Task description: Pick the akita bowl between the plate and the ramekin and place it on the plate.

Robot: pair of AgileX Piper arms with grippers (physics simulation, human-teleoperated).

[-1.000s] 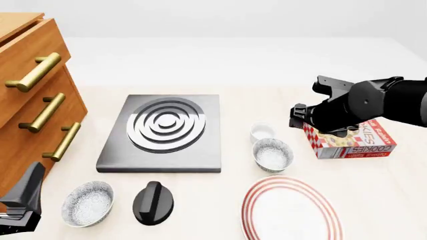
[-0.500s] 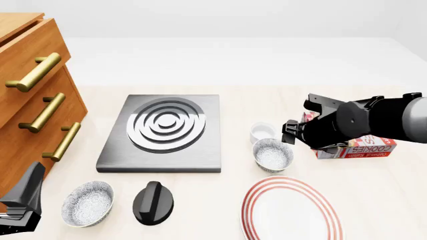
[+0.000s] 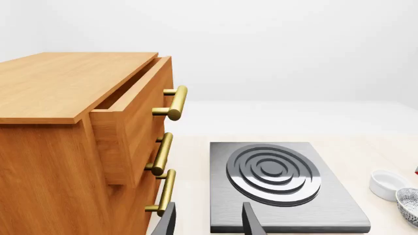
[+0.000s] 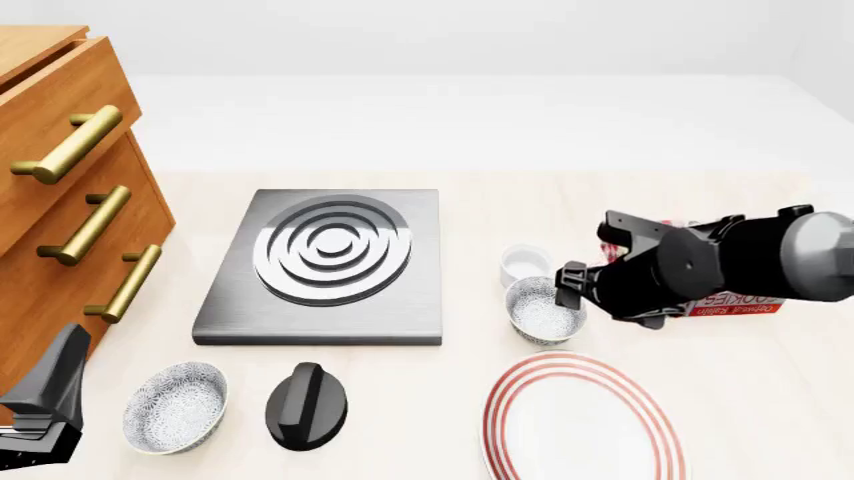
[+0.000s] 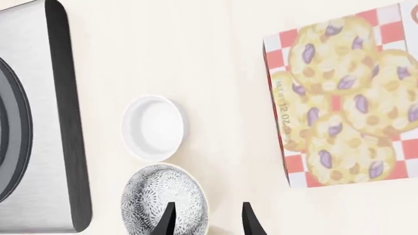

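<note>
The akita bowl (image 4: 543, 309), white with grey speckles, sits between the small white ramekin (image 4: 526, 264) and the red-ringed plate (image 4: 582, 420). My right gripper (image 4: 574, 288) hangs just over the bowl's right rim. In the right wrist view this gripper (image 5: 205, 223) is open. One finger (image 5: 167, 219) is over the bowl (image 5: 156, 205) and the other lies outside its rim, with the ramekin (image 5: 153, 128) beyond. My left gripper (image 4: 47, 400) rests open at the near left edge, holding nothing.
A twin speckled bowl (image 4: 175, 405) and a black knob (image 4: 306, 405) lie at the front left. A grey hob plate (image 4: 327, 265) sits mid-table, and a wooden drawer unit (image 4: 67, 200) stands at the left. A cookie box (image 5: 346, 98) lies right of the ramekin.
My right arm has swung left and down, from above the cookie box to the akita bowl's right rim. The left arm and all objects have stayed put.
</note>
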